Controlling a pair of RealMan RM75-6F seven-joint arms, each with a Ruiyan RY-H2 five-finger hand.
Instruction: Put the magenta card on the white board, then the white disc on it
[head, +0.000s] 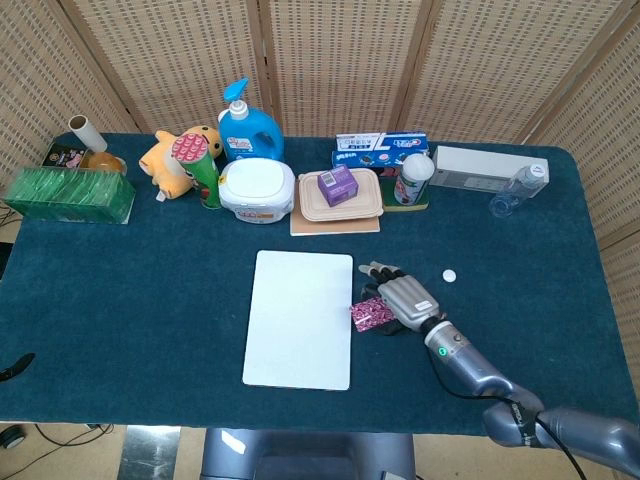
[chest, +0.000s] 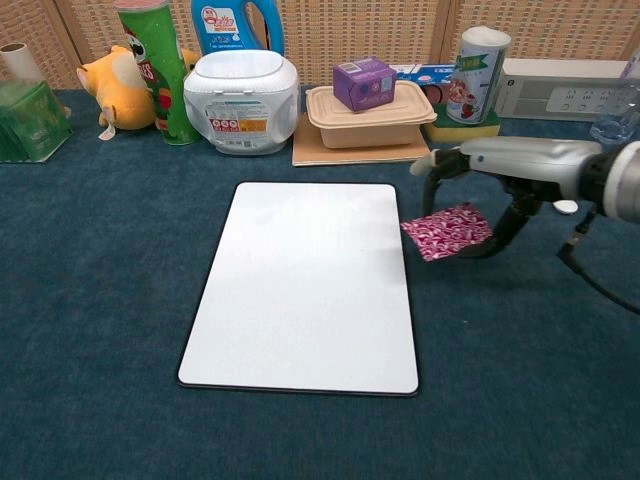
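White board (head: 299, 318) flat mid-table, nothing on it, so neither step is done. Right hand (head: 402, 299) hangs palm-down just off the board's right edge, forearm running back toward the near-right corner; chest view shows fingers arched down, magenta card (chest: 447, 230) pinched between thumb and fingers, carried slightly tilted and looking clear of the cloth. Card sits right beside the board edge, not over it. I'd call this mid-transfer on step one: left to do is carry over the board, release, then fetch the white disc (head: 450, 275), which lies on the cloth just behind-right of the hand. Left hand not visible save for a black fingertip at the head view's left edge.
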